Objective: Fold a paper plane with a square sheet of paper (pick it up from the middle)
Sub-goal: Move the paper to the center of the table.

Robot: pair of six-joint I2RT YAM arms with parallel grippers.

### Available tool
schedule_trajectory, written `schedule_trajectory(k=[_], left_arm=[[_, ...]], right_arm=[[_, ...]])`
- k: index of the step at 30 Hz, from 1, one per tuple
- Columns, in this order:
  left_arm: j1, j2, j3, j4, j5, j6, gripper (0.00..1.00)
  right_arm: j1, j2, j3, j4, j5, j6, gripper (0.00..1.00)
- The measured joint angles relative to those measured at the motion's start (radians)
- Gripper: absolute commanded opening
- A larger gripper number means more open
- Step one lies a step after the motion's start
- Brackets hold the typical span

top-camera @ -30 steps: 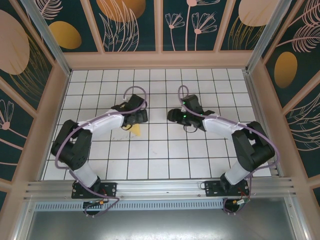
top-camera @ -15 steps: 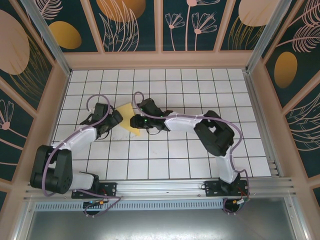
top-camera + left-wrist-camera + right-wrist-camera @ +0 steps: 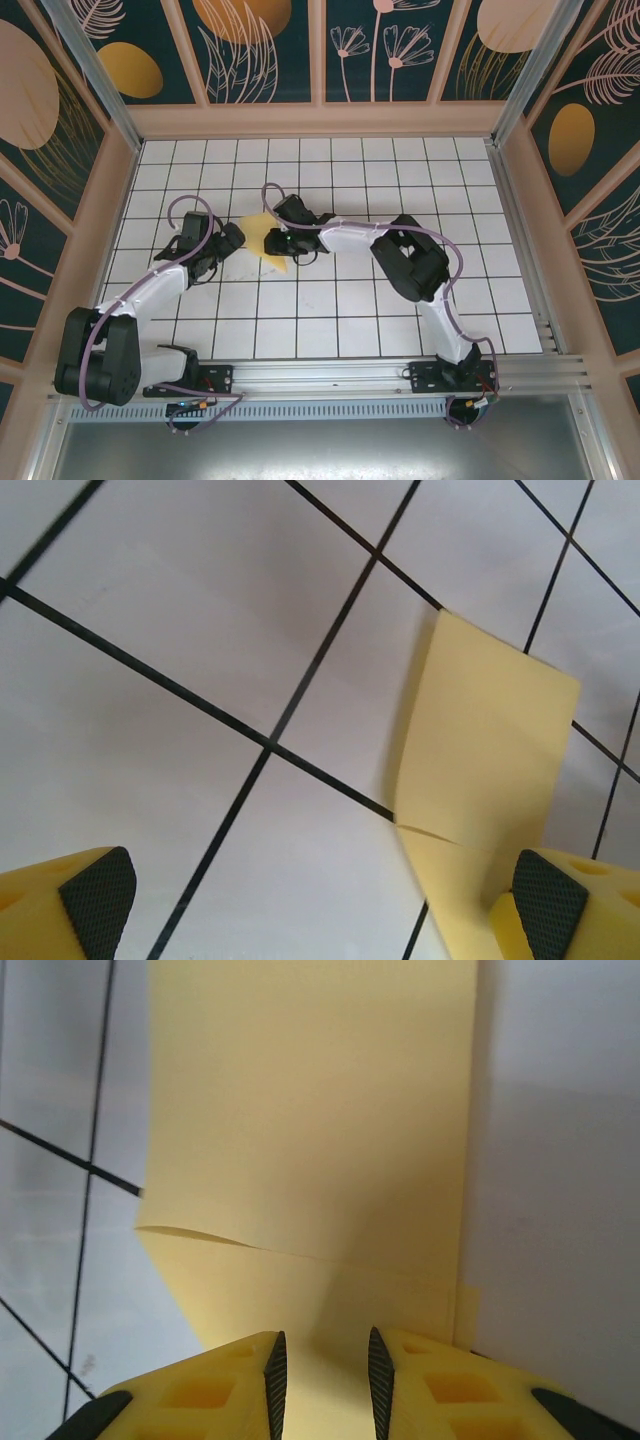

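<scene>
The paper is lying left of centre on the counter, between the two grippers. From above it is showing as a small yellow patch, partly hidden under the right gripper.

The right wrist view is giving what the top view is not. There the paper is appearing as a folded sheet with a crease running across it. Its straight right edge is casting a shadow on the counter, and its near end is running into the gap between the pads. The jaws there are standing narrow with the paper between them, but I cannot tell whether they are actually pinching it.

The left gripper is sitting just left of the paper, its jaws spread wide. In the left wrist view one pad is hanging over bare counter while the other pad is sitting right at the paper's near edge. The far flap is throwing a soft shadow to its left.

The counter is showing white with a black grid. Dark teal panels with pink and orange plant shapes are standing around it in pale wooden frames. A metal rail is running along the near edge, carrying both arm bases.
</scene>
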Motion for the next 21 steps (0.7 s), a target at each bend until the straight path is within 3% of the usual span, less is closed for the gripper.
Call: schedule_trajectory(k=[4,12,21], left_arm=[[0.0,-0.003,-0.024,0.037,0.078,0.001,0.99],[0.0,-0.018,-0.092,0.162,0.289,-0.022,0.96],[-0.067,-0.043,-0.161,0.269,0.371,-0.136,0.87]], right_arm=[[-0.022,-0.018,-0.05,0.027,-0.042,-0.113,0.32],[-0.101,-0.204,-0.313,0.047,-0.15,-0.359,0.33],[-0.109,-0.325,-0.385,0.137,-0.146,-0.198,0.35]])
